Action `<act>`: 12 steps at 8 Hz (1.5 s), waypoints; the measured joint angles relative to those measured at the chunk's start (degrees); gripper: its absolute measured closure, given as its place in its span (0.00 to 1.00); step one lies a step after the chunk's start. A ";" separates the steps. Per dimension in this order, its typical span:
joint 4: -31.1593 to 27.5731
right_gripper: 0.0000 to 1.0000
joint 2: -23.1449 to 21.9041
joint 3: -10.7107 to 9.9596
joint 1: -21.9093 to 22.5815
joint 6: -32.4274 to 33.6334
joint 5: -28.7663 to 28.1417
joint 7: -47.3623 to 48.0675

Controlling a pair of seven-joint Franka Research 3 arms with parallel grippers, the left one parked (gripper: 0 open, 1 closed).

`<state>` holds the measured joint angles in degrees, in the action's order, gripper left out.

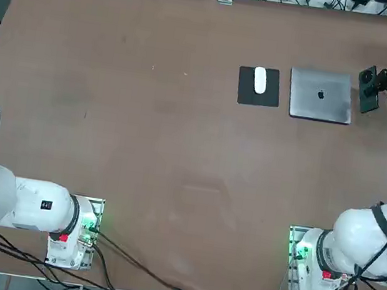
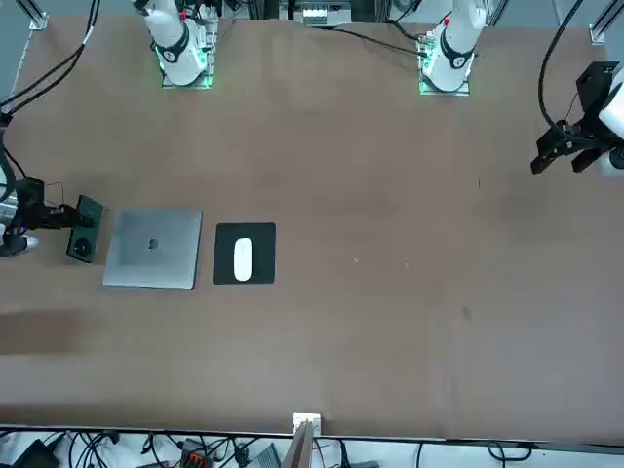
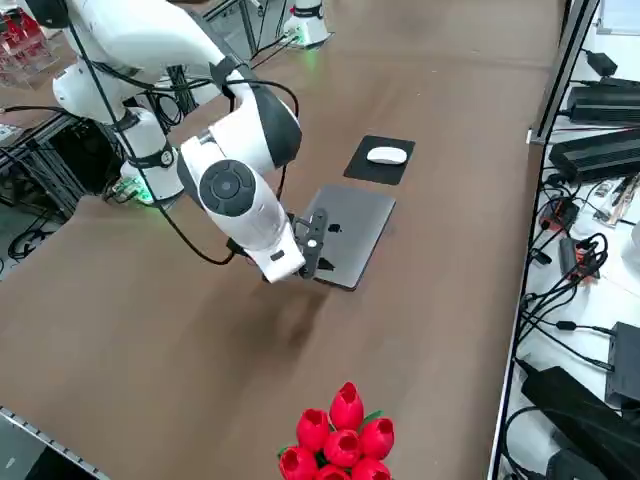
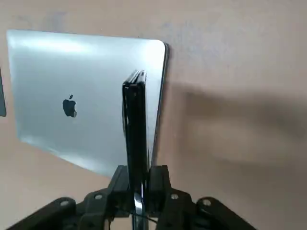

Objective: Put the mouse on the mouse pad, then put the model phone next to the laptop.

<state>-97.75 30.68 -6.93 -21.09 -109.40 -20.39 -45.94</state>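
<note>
Right hand (image 4: 139, 184): clamped on the model phone (image 4: 135, 124), held on edge just beside the laptop (image 4: 72, 91).
Mouse (image 1: 259, 80): rested on the mouse pad (image 1: 246, 91).
Surface (image 1: 143, 145): brown.

The right arm (image 3: 235, 190) is glossy white with rounded joints, black bands and a grey disc. Black cables trail along it. Its hand (image 4: 139, 184) is black, with small screws; green lights glow at the base (image 1: 305, 256).

The mouse (image 1: 259, 80) lies on the mouse pad (image 1: 247, 93), just beside the laptop (image 1: 321, 95); the model phone (image 1: 368, 90) flanks the laptop's other side.
</note>
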 joint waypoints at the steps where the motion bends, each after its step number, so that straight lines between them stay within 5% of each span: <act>1: 1.41 0.84 1.34 0.01 0.00 0.00 -0.13 -0.73; 7: 8.64 0.84 9.03 0.23 0.00 0.02 -0.17 -2.43; 12: 9.48 0.84 9.64 0.38 -0.04 3.58 -2.27 -2.54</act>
<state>-88.27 40.32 -6.56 -21.13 -105.82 -22.66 -48.48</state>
